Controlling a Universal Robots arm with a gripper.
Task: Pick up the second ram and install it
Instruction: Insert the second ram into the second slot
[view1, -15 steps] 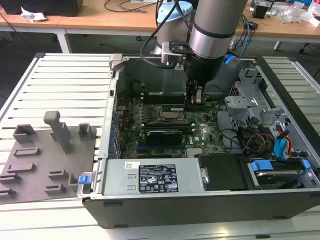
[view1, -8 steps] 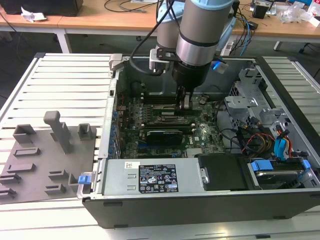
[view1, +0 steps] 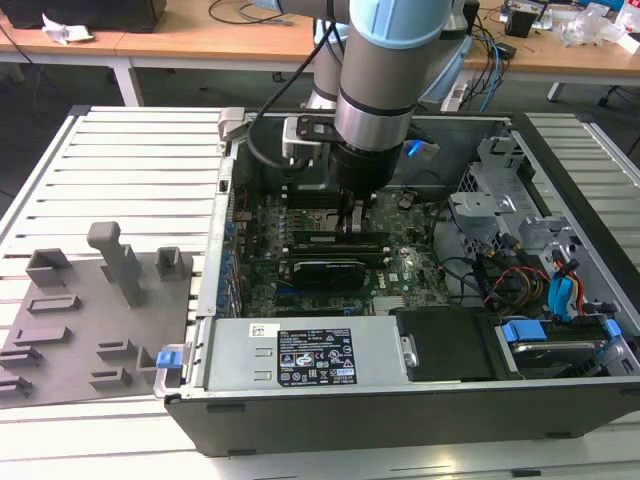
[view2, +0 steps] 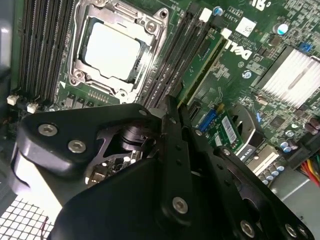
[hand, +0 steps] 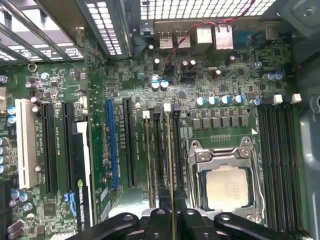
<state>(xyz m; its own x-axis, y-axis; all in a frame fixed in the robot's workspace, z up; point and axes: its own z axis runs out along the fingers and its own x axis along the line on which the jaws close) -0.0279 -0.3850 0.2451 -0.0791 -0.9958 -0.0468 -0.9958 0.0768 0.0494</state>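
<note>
Item: the second ram (hand: 172, 165), a long, thin, flat green board stick.
Look: green face with fine print-like marks in the second wrist view (view2: 202, 67); a pale thin edge in the first wrist view.
Pose: on edge, upright.
Hold: its edge sits between the fingers of my gripper (hand: 172, 212).
Place: along the black memory slots (hand: 155, 150) beside the processor socket (hand: 225, 185).
Bearing, exterior view: long axis runs 9 o'clock to 3 o'clock.
Seating: cannot tell.

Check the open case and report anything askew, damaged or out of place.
Nothing stands out. The second ram runs straight along the memory slots, held edge-on in the pincer, and no tilt shows. The motherboard looks intact, with nothing spilled on it.
</note>
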